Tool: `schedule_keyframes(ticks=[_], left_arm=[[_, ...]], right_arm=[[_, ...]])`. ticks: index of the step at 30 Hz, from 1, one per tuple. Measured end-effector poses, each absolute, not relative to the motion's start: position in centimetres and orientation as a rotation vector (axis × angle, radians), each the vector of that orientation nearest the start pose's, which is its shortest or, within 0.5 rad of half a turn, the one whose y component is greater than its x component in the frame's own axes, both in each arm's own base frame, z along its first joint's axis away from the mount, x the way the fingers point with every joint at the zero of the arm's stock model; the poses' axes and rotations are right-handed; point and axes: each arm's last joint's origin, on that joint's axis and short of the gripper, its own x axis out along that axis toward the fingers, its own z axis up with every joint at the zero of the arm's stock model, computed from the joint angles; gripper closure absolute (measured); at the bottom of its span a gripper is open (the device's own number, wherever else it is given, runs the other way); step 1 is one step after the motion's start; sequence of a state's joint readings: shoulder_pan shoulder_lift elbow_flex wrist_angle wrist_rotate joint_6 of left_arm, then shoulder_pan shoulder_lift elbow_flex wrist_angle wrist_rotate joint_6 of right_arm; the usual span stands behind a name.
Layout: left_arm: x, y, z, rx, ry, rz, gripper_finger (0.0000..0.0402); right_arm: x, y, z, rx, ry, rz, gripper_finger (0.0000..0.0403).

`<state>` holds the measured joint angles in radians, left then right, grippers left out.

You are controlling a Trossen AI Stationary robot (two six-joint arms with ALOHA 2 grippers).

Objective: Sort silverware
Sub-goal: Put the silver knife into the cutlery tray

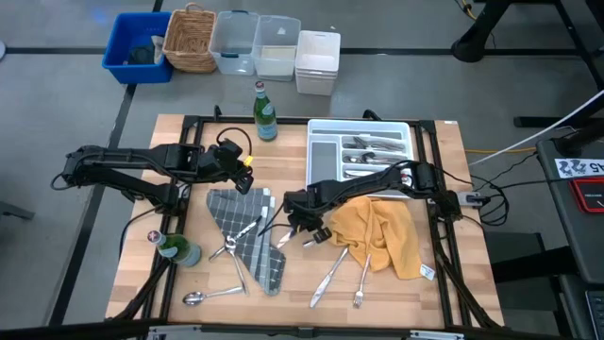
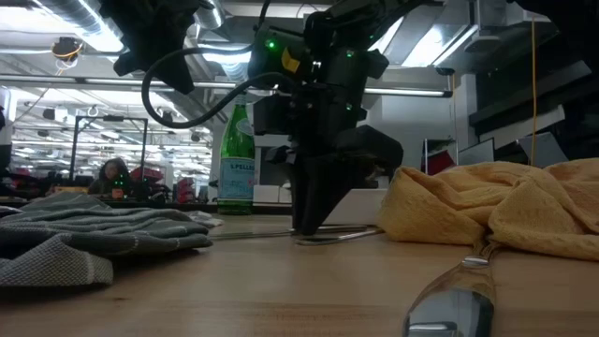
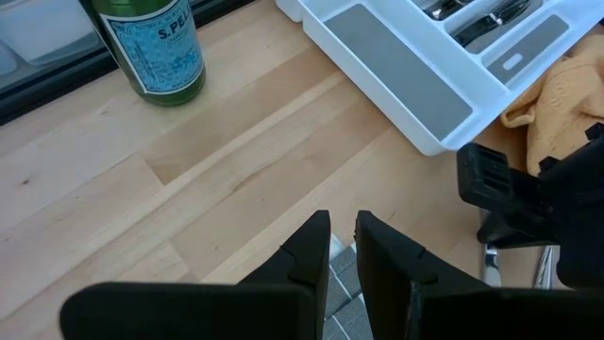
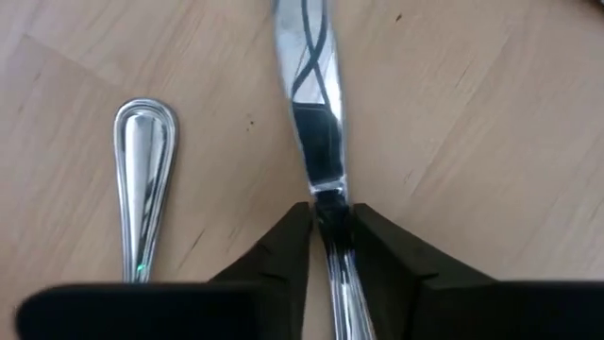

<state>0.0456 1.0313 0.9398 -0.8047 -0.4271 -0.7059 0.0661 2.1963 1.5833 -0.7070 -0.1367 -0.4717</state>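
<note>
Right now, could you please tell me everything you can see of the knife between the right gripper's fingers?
The knife is slim, shiny, silver-coloured metal whose polished blade mirrors dark streaks. It lies flat on the bare wooden table, just off the grey checked cloth. The right gripper straddles it where blade meets handle, both fingers against its sides. Another utensil's rounded handle end lies alongside, not touching it.

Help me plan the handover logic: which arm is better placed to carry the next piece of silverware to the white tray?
Right. Its end effector is down on the wooden table with both fingers around a shiny silver knife, beside the white compartmented plastic tray. The left end effector hovers empty over the grey checked cloth.
</note>
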Motion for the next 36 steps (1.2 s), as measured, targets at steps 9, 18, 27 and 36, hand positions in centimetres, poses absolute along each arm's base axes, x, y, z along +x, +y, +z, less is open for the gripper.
schedule_keyframes(ticks=[9,18,27,36], left_arm=[[19.2,2.1,29.4,-0.476,0.687,0.727,0.0359],[19.2,2.1,29.4,-0.475,0.687,0.727,0.0359],[19.2,2.1,29.4,-0.476,0.686,0.727,0.0359],[19.2,2.1,29.4,-0.475,0.687,0.727,0.0359]], right_arm=[[43.2,3.3,13.2,-0.35,1.252,0.483,0.0377],[43.2,3.3,13.2,-0.351,1.252,0.481,0.0359],[43.5,3.3,13.9,-0.326,1.256,0.453,0.0357],[44.4,3.3,16.1,-0.324,1.255,0.45,0.0357]])
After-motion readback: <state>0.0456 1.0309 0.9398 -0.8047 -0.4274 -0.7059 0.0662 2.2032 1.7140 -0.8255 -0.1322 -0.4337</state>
